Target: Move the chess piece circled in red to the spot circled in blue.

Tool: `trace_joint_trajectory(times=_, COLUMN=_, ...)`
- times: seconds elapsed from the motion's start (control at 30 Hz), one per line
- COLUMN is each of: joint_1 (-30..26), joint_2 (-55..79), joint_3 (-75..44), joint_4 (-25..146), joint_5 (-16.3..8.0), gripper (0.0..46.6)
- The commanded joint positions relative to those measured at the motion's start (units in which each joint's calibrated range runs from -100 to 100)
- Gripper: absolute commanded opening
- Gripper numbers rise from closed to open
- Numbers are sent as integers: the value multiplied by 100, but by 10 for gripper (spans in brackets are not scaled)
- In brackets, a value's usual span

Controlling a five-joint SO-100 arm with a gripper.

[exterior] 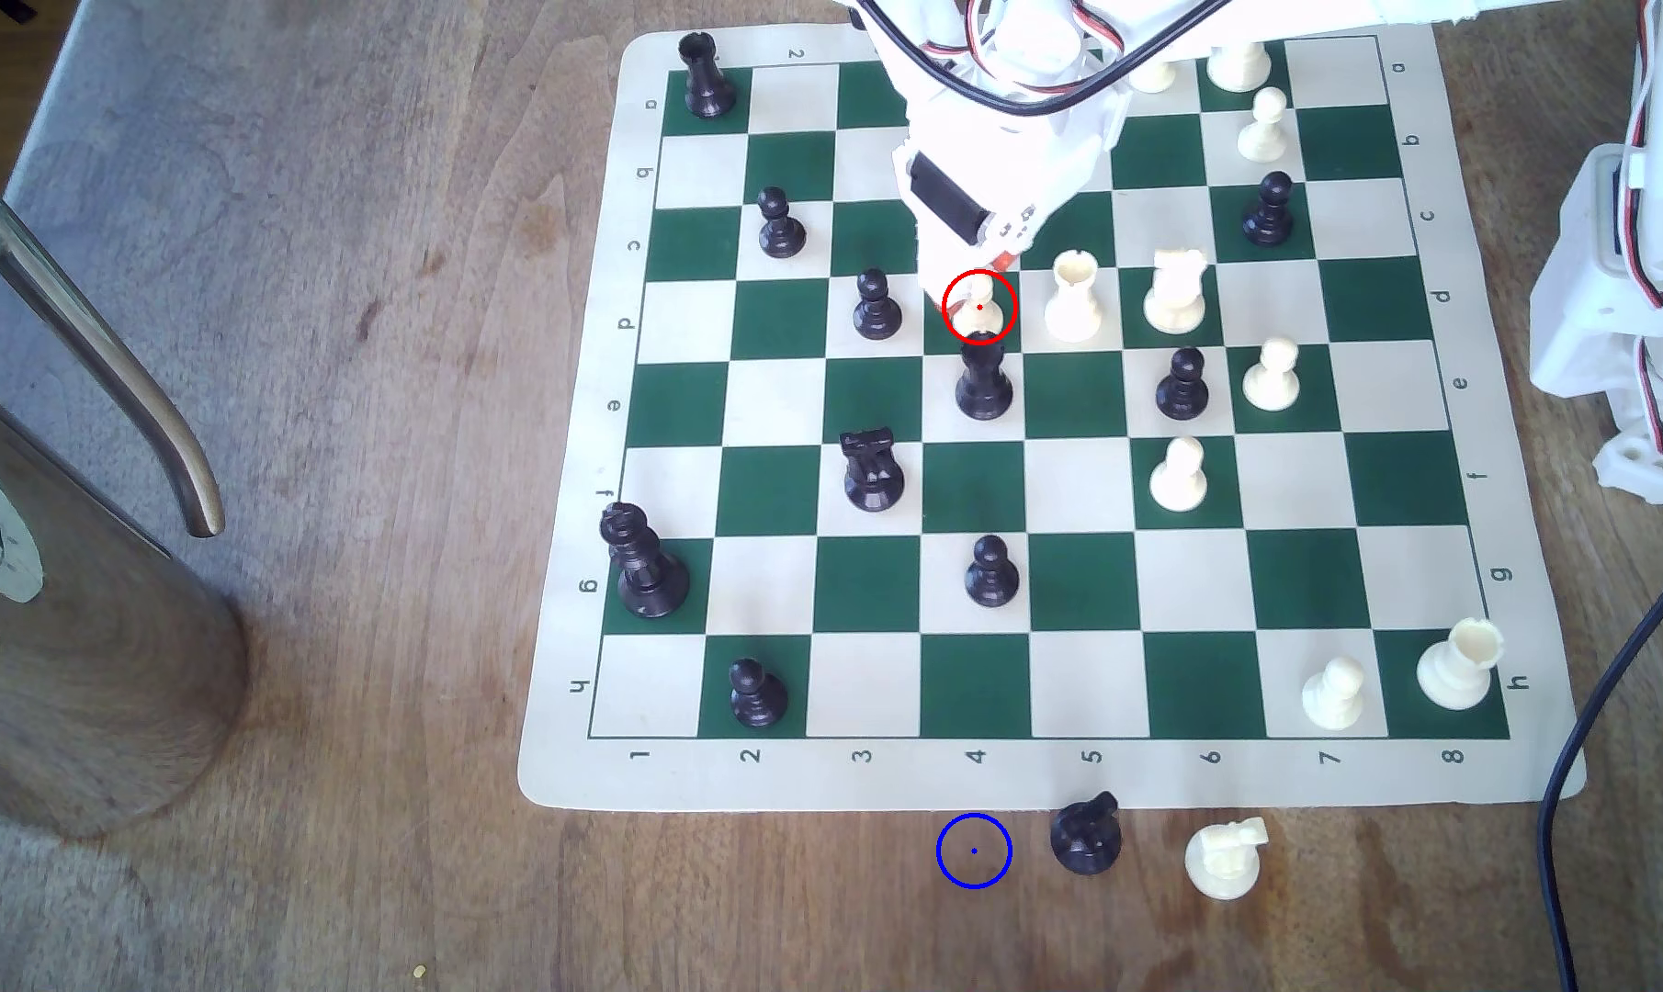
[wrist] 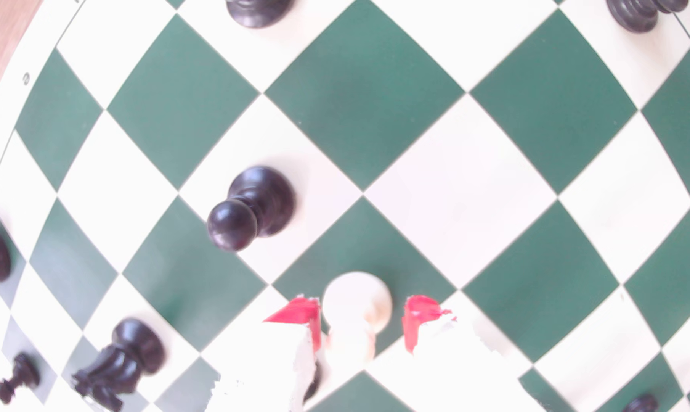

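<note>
The cream-white pawn [exterior: 980,310] stands inside the red ring on a dark green square in row d, column 4 of the board [exterior: 1085,582]. My gripper [exterior: 977,284] hangs right over it from the far side. In the wrist view the pawn [wrist: 357,303] sits between the two red-tipped fingers [wrist: 302,315]. My gripper [wrist: 359,319] is open around it, with a strip of green showing on one side. The blue ring [exterior: 974,850] marks bare brown wood just off the board's near edge, below column 4.
A black rook [exterior: 983,382] stands one square nearer than the ringed pawn, a black pawn [exterior: 875,305] on the exterior view's left, and a cream rook [exterior: 1073,296] on its right. A black piece [exterior: 1085,835] and a cream knight [exterior: 1224,858] sit right of the blue ring. A metal jug [exterior: 74,534] stands far left.
</note>
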Motion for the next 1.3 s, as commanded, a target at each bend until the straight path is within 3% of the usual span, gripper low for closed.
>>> trace_joint_trajectory(times=0.0, joint_1=-85, joint_2=-127, joint_3=-436, joint_4=-81, joint_5=-10, gripper=118)
trace_joint_trajectory(times=0.23, joint_1=-140, joint_2=-25, joint_3=-455, joint_4=-97, joint_5=0, gripper=107)
trace_joint_trajectory(times=0.43, joint_1=-187, joint_2=18, joint_3=-409, joint_4=-105, joint_5=49, gripper=4)
trace_joint_trajectory(times=0.77, joint_1=-140, joint_2=-237, joint_3=-473, joint_4=-138, joint_5=68, gripper=3)
trace_joint_trajectory(times=0.97, joint_1=-108, joint_2=-1086, joint_3=-545, joint_4=83, joint_5=132, gripper=3)
trace_joint_trajectory(times=1.27, joint_1=-617, joint_2=-1952, joint_3=-872, joint_4=697, joint_5=127, gripper=3)
